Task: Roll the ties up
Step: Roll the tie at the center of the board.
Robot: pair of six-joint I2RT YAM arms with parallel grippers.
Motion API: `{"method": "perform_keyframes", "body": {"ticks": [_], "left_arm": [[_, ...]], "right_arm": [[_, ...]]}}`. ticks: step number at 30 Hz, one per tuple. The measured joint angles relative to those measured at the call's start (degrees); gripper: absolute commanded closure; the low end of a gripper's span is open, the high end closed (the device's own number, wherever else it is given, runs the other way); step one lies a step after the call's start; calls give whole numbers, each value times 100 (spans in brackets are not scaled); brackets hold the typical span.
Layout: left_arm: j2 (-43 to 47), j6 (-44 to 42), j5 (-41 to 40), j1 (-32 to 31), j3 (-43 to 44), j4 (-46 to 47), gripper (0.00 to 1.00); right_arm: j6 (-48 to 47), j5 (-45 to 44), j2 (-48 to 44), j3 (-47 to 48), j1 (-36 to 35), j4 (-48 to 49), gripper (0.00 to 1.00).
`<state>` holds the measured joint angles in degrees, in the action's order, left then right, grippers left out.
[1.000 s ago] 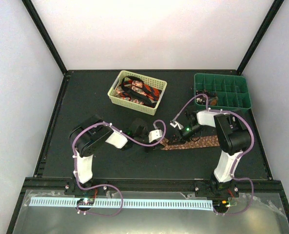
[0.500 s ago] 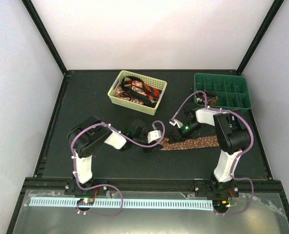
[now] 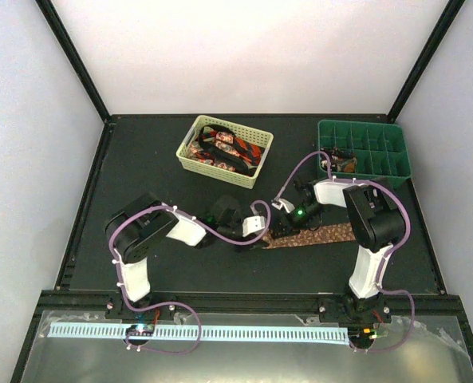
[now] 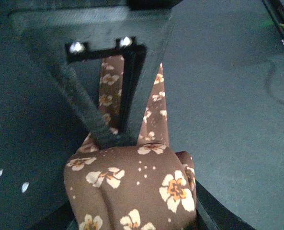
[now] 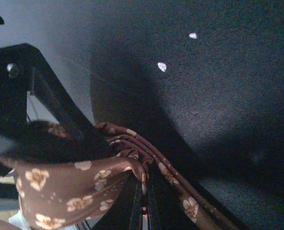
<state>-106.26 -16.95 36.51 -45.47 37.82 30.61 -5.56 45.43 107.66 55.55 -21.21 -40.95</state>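
A brown tie with pale flowers [image 3: 324, 235] lies flat on the dark table, and its left end is rolled up between my two grippers. My left gripper [image 3: 258, 228] has that fat roll [image 4: 132, 187] filling the space between its jaws; one dark finger [image 4: 216, 215] shows at the roll's right side. My right gripper [image 5: 144, 189] is shut, pinching several folded layers of the same tie [image 5: 60, 187] at the roll's edge. In the top view the right gripper [image 3: 287, 210] sits just right of the left one. Red-and-black ties [image 3: 224, 148] lie piled in the basket.
A pale yellow lattice basket [image 3: 185, 154] stands at the back centre-left. A green divided tray [image 3: 364, 125] sits at the back right, with a small rolled item in one cell. The black frame rails run along the table's edges.
My right gripper closed fully and shifted left toward the left gripper. The tie's left end rose off the table with it. The left jaws widened slightly around the roll.
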Motion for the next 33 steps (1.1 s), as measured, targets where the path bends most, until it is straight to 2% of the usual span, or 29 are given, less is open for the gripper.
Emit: {"method": "perform_keyframes", "body": {"ticks": [7,21,26,33], "left_arm": [[-153,0,22,-289,321,-59,58],[-472,111,114,-269,758,-319,53],[-420,201,-42,-160,673,-476,54],[-114,210,-358,-7,210,-391,48]], "right_arm": [[15,-2,0,-2,2,9,98],[42,-201,-81,-4,175,0,98],[50,-177,-98,-24,173,33,98],[48,260,-103,-251,-37,229,98]]}}
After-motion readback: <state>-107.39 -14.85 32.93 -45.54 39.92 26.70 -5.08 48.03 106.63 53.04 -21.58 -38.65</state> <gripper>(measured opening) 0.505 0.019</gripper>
